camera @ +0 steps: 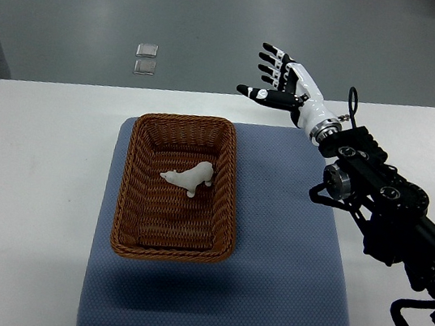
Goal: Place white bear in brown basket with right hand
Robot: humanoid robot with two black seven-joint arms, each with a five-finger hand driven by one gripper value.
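The white bear [191, 178] was judged light, rigid and smooth, best pinched at the torso; the right hand [283, 81] was spread, empty.

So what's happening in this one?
The white bear already lies inside the brown basket, which sits on a blue mat on the white table. The right hand hangs open and empty above the table's far edge, right of the basket. The left arm isn't visible.
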